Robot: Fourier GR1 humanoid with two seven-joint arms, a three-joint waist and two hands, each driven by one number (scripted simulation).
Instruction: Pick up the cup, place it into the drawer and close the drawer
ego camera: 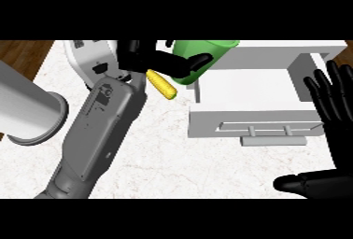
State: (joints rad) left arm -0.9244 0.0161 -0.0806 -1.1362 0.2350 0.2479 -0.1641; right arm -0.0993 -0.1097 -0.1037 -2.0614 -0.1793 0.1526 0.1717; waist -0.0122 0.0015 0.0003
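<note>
Two hands show: the left hand (162,60) curls round the green cup (207,46) at the far left corner of the open drawer (207,123). The right hand (338,126) rests open at the right edge.

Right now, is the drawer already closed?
No, the drawer stands pulled out with its white inside showing, while the left hand holds the green cup near its left back corner.

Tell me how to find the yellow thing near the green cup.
Find the big white open drawer. At its left corner, the left hand grips a green cup. Just beside that hand lies the corn: small, long, and the only yellow thing there.
</note>
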